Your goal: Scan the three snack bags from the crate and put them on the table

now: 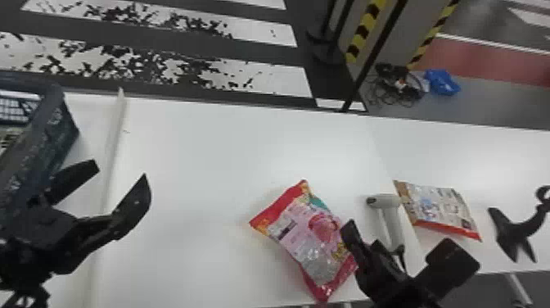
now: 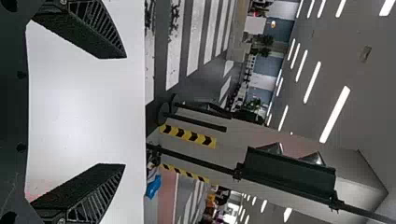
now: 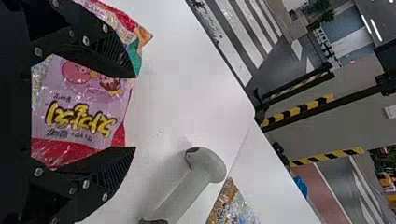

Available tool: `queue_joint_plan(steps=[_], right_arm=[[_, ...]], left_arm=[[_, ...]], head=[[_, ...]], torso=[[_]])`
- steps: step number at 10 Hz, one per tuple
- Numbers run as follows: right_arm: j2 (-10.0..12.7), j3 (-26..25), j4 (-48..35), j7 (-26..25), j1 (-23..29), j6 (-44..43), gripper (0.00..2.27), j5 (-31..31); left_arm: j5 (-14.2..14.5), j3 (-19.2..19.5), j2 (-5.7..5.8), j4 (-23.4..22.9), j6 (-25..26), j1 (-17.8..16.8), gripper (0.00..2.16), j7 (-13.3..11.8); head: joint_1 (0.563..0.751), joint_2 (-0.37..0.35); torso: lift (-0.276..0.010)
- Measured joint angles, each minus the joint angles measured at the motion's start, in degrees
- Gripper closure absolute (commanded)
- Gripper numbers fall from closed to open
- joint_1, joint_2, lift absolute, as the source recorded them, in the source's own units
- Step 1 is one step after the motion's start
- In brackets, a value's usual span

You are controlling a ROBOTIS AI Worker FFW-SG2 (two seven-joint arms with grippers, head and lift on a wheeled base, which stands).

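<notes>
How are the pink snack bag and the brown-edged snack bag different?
The pink bag has a pinkish front; the brown-edged bag has a greyish one. The pink bag lies left of the scanner, the brown-edged bag right of it. Both lie on the table.

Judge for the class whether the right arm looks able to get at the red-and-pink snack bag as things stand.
Probably yes: the right pincer is open, the bag shows between its spread fingers in the right wrist view, nothing appears to lie on it, and the scanner sits off to one side.
</notes>
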Motion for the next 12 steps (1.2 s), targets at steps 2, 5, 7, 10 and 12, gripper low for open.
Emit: queue_joint_plan(steps=[2, 5, 7, 10, 12], right_arm=[[0.0, 0.4, -0.4, 3.7, -2.1, 2.5, 0.08, 5.4], [-0.5, -1.0, -6.3, 22.1, -4.1, 19.6, 0.31, 9.7], [-1.3, 1.6, -8.4, 28.3, -4.6, 28.2, 1.75, 13.1], [-1.6, 8.1, -5.3, 30.8, -6.7, 32.8, 2.17, 18.6], [-1.5, 13.1, 0.9, 29.8, -11.1, 30.5, 2.17, 24.3]], left_arm=[[0.0, 0.2, 0.05, -1.0, -0.2, 0.9, 0.03, 0.0], [-0.3, 0.7, 0.01, -1.9, 0.0, 1.6, 0.03, 0.3], [-0.6, 0.6, -0.18, -2.0, 0.0, 1.5, 0.03, 0.7], [-0.7, 0.5, -0.29, -1.8, 0.2, 1.5, 0.03, 0.8], [-0.8, 0.5, -0.11, -1.7, 0.3, 1.5, 0.03, 0.7]], head=[[0.695, -0.246], [0.695, -0.102], [0.695, -0.032], [0.695, 0.053], [0.695, 0.089]], torso=[[-0.094], [-0.094], [-0.094], [-0.094], [-0.094]])
